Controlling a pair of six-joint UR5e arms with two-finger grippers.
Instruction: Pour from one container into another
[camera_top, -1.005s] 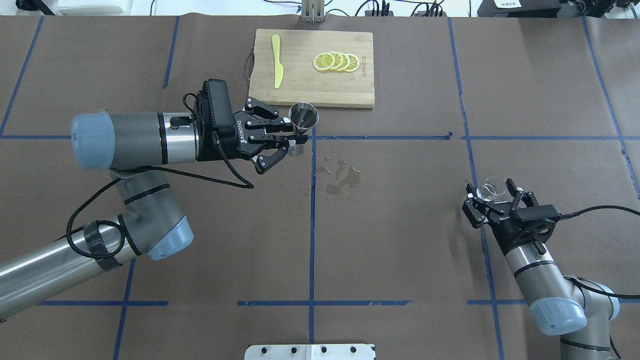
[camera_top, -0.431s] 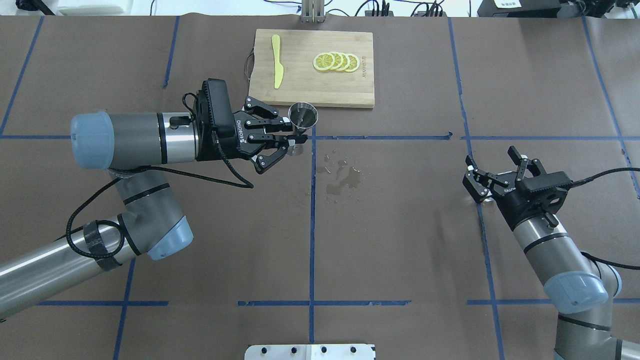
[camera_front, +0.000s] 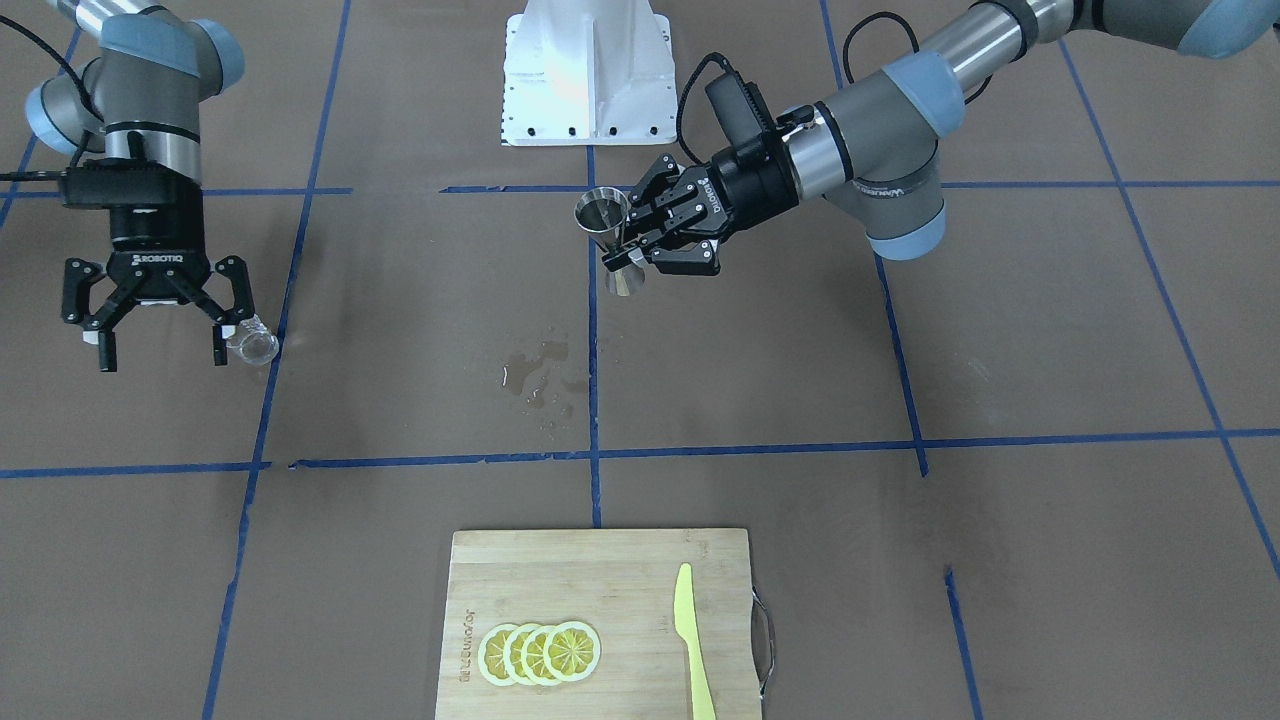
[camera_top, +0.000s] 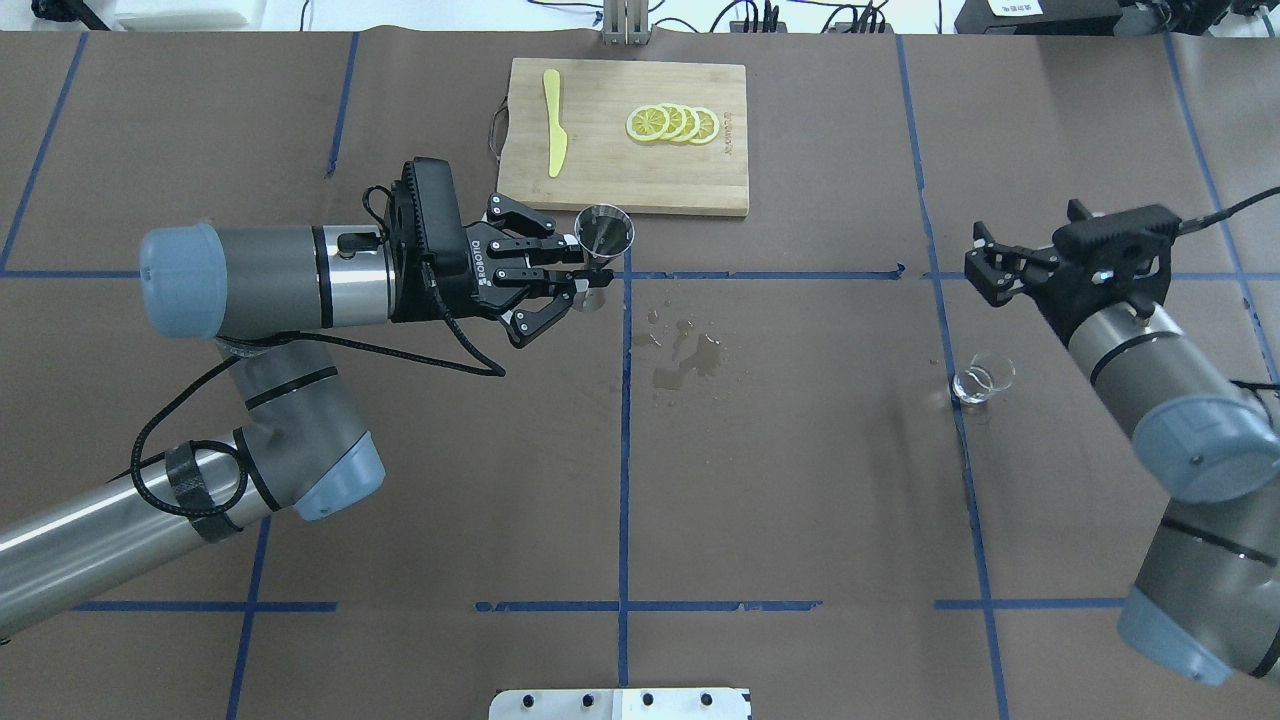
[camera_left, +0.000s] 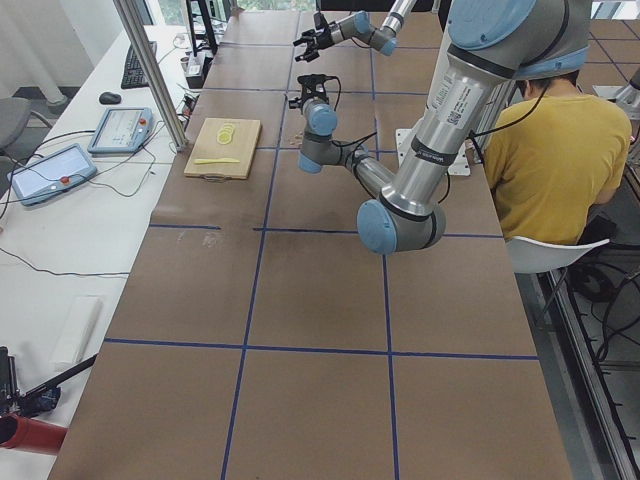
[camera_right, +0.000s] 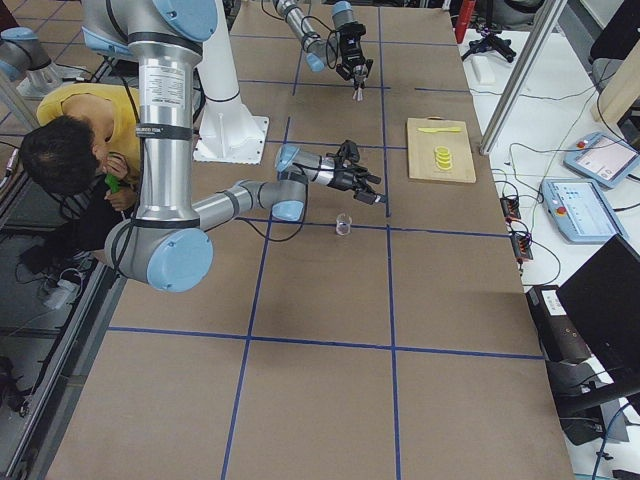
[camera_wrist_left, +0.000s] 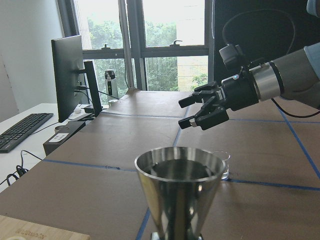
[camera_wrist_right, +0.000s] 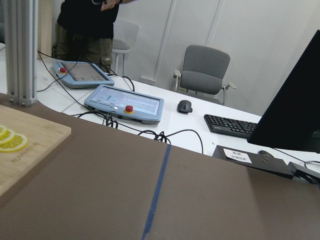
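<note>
My left gripper (camera_top: 588, 272) is shut on the waist of the steel jigger (camera_top: 605, 234), holding it upright above the table, just in front of the cutting board. The jigger (camera_wrist_left: 180, 192) fills the left wrist view; the same jigger (camera_front: 610, 235) shows in the front view. The clear glass cup (camera_top: 980, 381) stands alone on the table at the right, over a blue tape line. My right gripper (camera_top: 986, 263) hovers open and empty above it, toward the far side. In the front view this gripper (camera_front: 160, 345) hangs beside the cup (camera_front: 252, 345).
A wet spill (camera_top: 688, 358) marks the paper near the table's middle. At the far edge lies a bamboo cutting board (camera_top: 620, 180) with lemon slices (camera_top: 672, 124) and a yellow knife (camera_top: 554, 120). A person sits behind the robot in the side views.
The right gripper, which stood around the glass cup, has lifted and swung toward the far side, leaving the cup on the table. The left gripper holds the jigger still.
</note>
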